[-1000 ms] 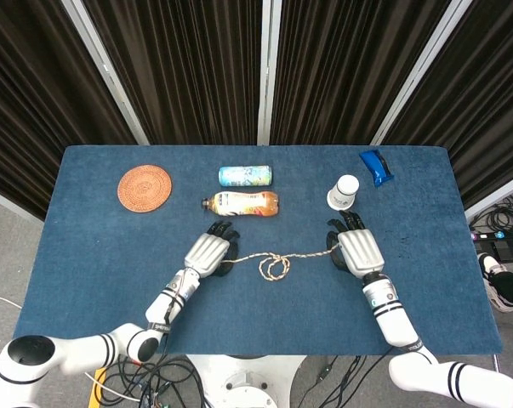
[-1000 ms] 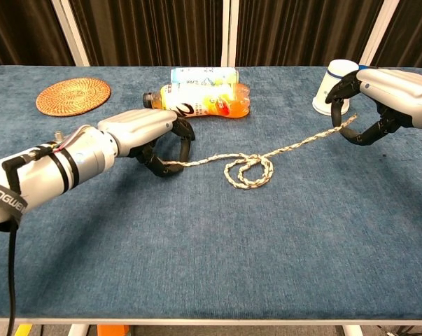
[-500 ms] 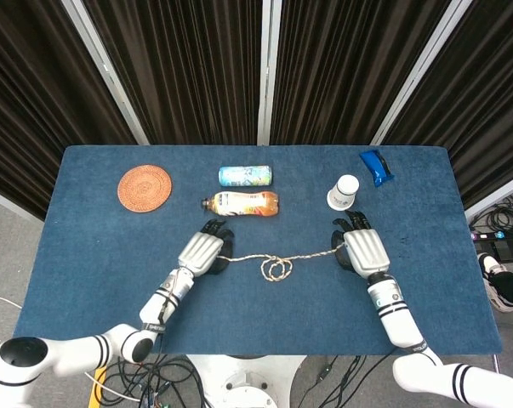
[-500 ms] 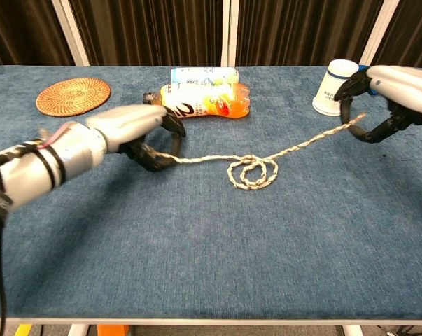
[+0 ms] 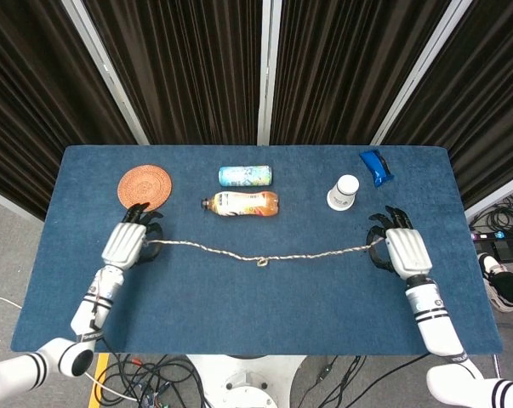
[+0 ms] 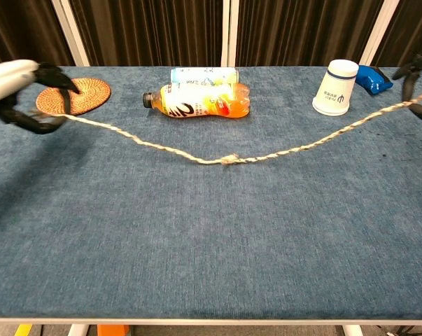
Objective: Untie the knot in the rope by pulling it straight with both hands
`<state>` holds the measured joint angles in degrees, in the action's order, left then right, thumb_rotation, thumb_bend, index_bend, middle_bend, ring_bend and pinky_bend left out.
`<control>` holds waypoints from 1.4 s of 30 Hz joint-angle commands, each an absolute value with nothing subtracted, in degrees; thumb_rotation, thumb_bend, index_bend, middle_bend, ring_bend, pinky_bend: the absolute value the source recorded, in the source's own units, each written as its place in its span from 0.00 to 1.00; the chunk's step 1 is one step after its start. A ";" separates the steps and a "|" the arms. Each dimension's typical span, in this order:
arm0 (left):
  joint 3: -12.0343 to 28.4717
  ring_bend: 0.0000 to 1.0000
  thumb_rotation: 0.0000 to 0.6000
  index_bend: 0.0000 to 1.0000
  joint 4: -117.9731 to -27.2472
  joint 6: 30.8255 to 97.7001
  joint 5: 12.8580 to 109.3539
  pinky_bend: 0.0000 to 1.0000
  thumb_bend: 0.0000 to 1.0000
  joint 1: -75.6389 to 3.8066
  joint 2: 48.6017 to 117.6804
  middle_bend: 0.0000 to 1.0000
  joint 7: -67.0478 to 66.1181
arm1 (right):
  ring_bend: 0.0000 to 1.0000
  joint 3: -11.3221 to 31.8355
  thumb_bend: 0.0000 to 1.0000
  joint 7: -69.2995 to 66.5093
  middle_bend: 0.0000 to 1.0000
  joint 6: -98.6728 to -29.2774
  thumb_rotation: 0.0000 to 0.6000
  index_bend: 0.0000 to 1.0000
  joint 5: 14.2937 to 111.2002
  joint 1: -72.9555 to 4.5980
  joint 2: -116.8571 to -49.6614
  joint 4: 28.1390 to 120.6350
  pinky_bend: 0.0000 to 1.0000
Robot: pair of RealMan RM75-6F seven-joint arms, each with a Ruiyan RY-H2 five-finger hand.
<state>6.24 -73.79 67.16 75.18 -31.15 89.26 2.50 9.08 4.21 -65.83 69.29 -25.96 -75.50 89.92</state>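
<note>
A twisted beige rope (image 5: 265, 255) (image 6: 228, 159) stretches nearly straight across the blue table, sagging a little in the middle. A small tight knot (image 5: 261, 261) (image 6: 229, 160) sits at its midpoint. My left hand (image 5: 128, 240) (image 6: 18, 94) grips the rope's left end just below the coaster. My right hand (image 5: 401, 251) (image 6: 418, 87) holds the right end near the table's right side and shows only partly at the chest view's edge.
A woven round coaster (image 5: 145, 188) lies at the back left, close to my left hand. A lying orange drink bottle (image 5: 243, 203), a can (image 5: 245, 175), a white paper cup (image 5: 344, 192) and a blue object (image 5: 377, 166) sit behind the rope.
Both hands moved far apart, left hand leftward and right hand rightward. The rope's loose loops have drawn into a small tight knot and the rope is now nearly straight.
</note>
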 commanded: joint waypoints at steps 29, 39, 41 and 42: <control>3.49 0.05 1.00 0.55 -62.76 65.11 77.35 0.06 0.40 -25.38 92.10 0.22 11.73 | 0.00 8.03 0.51 2.95 0.22 -62.33 1.00 0.66 66.86 -23.59 -82.27 75.55 0.00; 3.37 0.05 1.00 0.51 -60.65 64.80 78.38 0.06 0.39 -25.02 93.57 0.22 11.74 | 0.00 7.93 0.49 2.41 0.20 -61.38 1.00 0.63 67.42 -23.61 -84.52 72.91 0.00; 3.25 0.05 1.00 0.45 -60.72 63.94 78.18 0.06 0.38 -25.05 93.44 0.21 11.19 | 0.00 7.72 0.45 2.71 0.19 -61.06 1.00 0.53 67.38 -23.51 -84.74 72.49 0.00; 3.23 0.05 1.00 0.41 -61.03 63.73 78.16 0.06 0.37 -25.03 93.28 0.20 11.14 | 0.00 7.62 0.42 2.76 0.18 -60.98 1.00 0.47 67.37 -23.41 -84.77 72.47 0.00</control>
<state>3.28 -60.89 63.91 78.23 -25.03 93.37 11.31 7.66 2.72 -61.02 67.37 -23.44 -84.72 72.51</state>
